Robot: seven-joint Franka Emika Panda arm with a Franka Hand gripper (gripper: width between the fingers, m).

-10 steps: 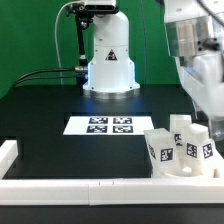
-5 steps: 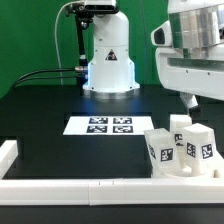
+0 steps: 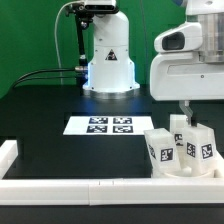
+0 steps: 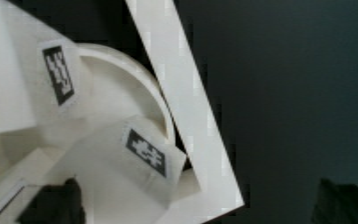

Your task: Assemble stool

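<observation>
The stool (image 3: 181, 150) stands at the exterior view's lower right, against the front rail. Three short white tagged legs (image 3: 160, 150) stand upright on the round white seat (image 3: 186, 169). My gripper (image 3: 190, 108) hangs just above the legs, apart from them. In the wrist view the seat (image 4: 108, 95) curves under a tagged leg (image 4: 149, 150), with a second leg (image 4: 34, 70) beside it. My gripper (image 4: 194, 205) is open and empty; its dark fingertips (image 4: 39, 198) stand wide apart at that view's edge.
A long white border rail (image 3: 100, 187) runs along the table's front, with a short piece (image 3: 8, 152) at the exterior view's left. The rail also crosses the wrist view (image 4: 179, 90). The marker board (image 3: 99, 125) lies mid-table. The robot base (image 3: 108, 60) stands behind.
My hand has turned over the stool and shifted a little toward the exterior view's right, with the fingertips staying just above the legs. The stool has not moved.
</observation>
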